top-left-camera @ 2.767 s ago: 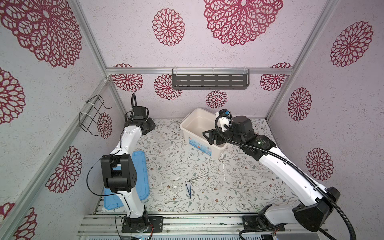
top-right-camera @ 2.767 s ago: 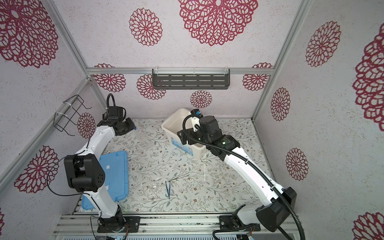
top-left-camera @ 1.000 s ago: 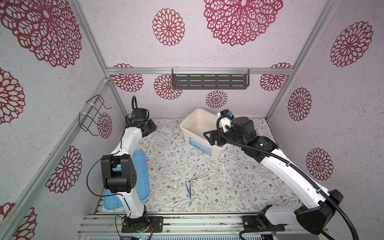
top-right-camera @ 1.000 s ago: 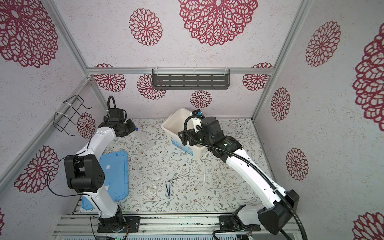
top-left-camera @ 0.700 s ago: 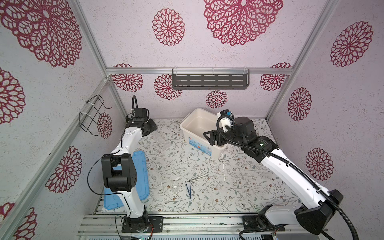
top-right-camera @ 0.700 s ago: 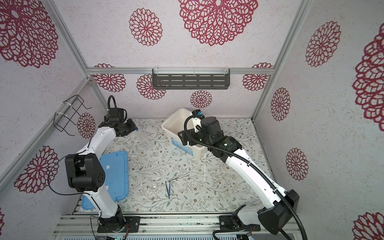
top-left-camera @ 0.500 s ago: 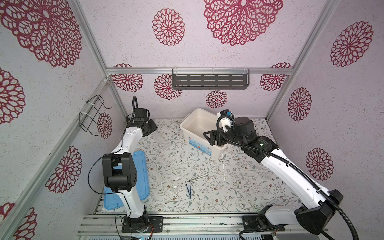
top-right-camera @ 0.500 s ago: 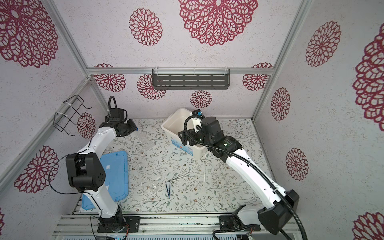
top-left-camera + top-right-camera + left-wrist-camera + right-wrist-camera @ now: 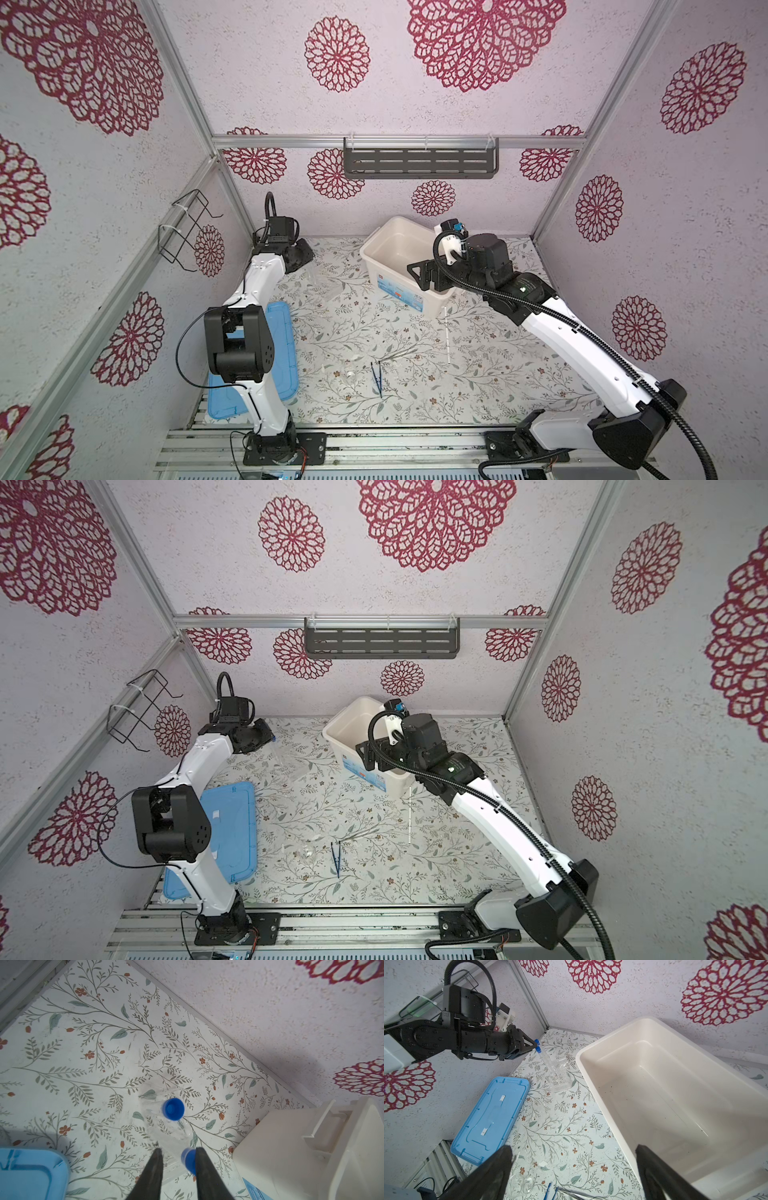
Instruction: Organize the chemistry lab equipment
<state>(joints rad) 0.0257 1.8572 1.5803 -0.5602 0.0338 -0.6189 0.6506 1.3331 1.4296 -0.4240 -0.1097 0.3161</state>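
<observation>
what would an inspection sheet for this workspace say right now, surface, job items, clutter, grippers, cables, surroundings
surface: floral table, no spills seen
job's things: two blue-capped tubes in a clear rack, far left; white rod, silvery tool, dark blue tweezers, clear vessel loose on the table
clutter: white tub, nothing in it; light-blue lid by the left arm
grippers: left gripper, jaws apart astride one tube's cap; right gripper, jaws wide, empty, above the tub
cables: black hose along the right arm; thin black cable looped at the left arm
surroundings: dark shelf on back wall, wire holder on left wall
</observation>
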